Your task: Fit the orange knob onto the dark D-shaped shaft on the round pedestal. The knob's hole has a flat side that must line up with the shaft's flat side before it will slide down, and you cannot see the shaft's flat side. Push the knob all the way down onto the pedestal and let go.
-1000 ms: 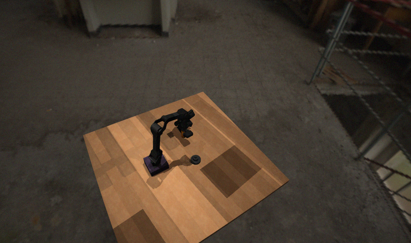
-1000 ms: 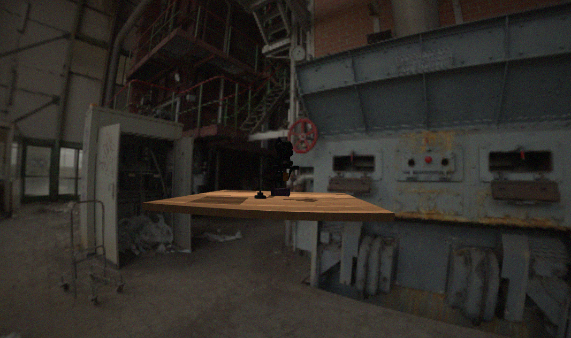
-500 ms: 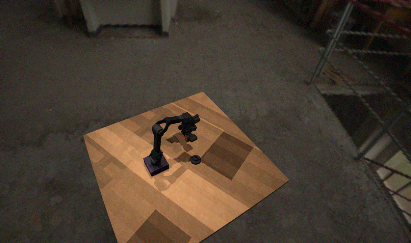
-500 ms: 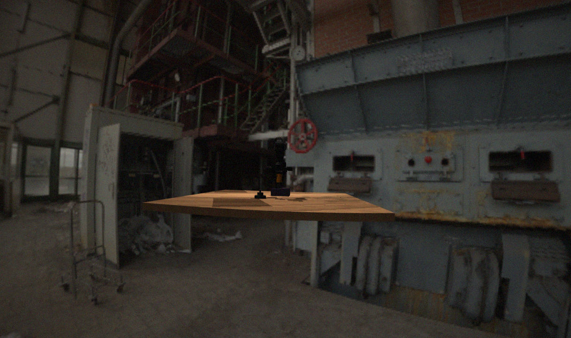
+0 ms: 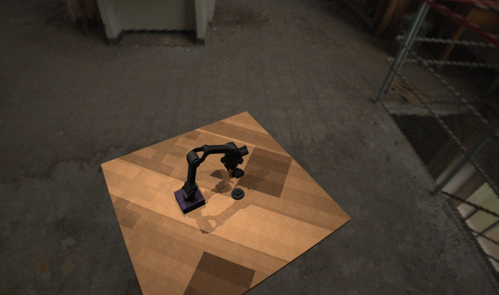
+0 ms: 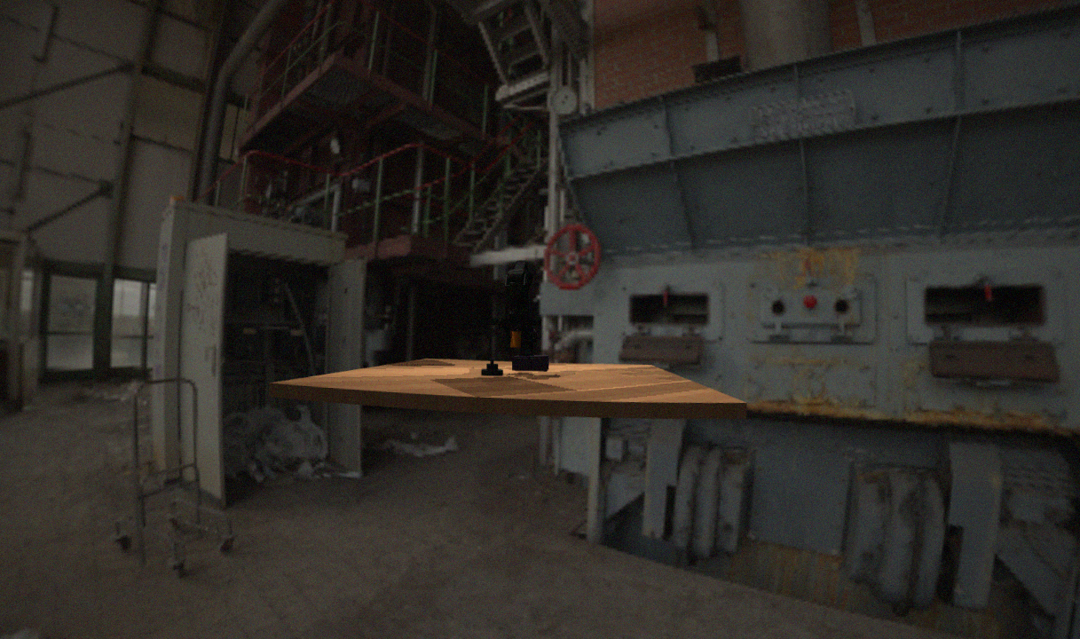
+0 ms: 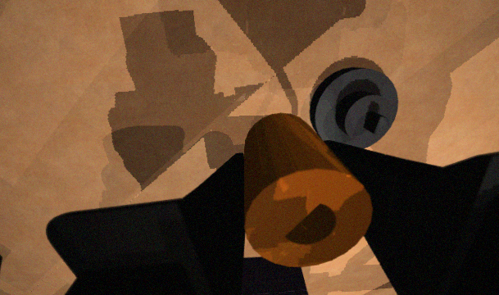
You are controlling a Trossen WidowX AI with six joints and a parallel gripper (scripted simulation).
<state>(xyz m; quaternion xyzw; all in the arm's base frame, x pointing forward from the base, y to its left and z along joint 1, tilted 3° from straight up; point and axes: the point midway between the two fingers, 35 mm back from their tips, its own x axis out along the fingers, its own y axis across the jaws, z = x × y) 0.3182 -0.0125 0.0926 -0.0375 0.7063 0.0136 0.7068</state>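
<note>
The orange knob (image 5: 231, 173) (image 6: 516, 339) (image 7: 288, 152) is a cylinder held between the two dark fingers of my gripper (image 5: 233, 172) (image 7: 283, 155). My gripper is shut on it, above the table. The knob's end face with its D-shaped hole (image 7: 316, 227) shows in the wrist view; the hole's flat side runs diagonally at its upper left. The round dark pedestal (image 5: 233, 196) (image 6: 492, 371) (image 7: 328, 112) stands on the table, with its short dark shaft (image 7: 372, 122) pointing up. The knob is off to one side of the pedestal and higher, not touching it. The shaft's flat side cannot be made out.
The arm's purple base block (image 5: 191, 206) (image 6: 530, 363) (image 7: 274, 276) stands on the wooden table (image 5: 280, 238) (image 6: 638, 397), left of the pedestal in the top view. Arm shadows and darker patches lie across the wood. The table's edges are well above the floor around it.
</note>
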